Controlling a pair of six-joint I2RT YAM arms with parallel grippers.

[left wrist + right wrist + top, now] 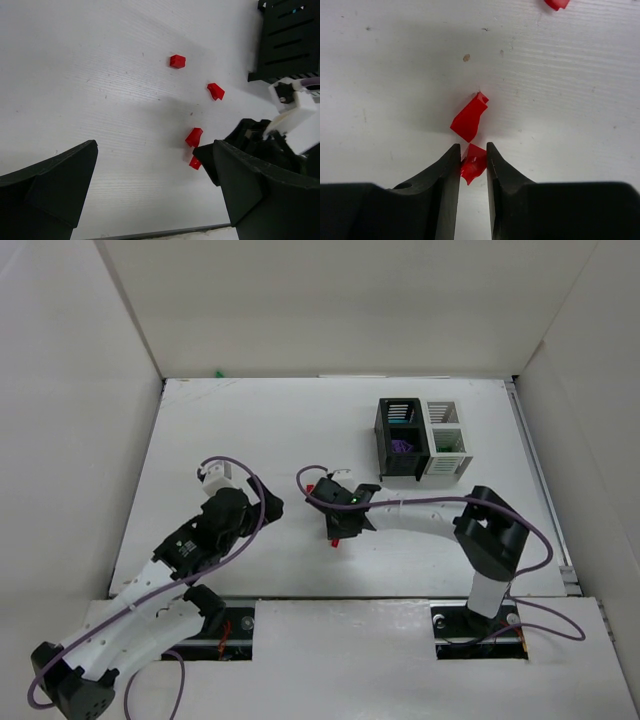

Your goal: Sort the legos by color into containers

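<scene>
Right wrist shows right hand [472, 150] pinching a red lego [474, 167].

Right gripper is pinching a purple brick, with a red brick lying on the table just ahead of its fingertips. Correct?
No, the colour is wrong. The pinched brick in the right gripper is red, not purple; the right wrist view shows it. The rest holds: the other red brick lies on the table just ahead of the fingertips.
</scene>
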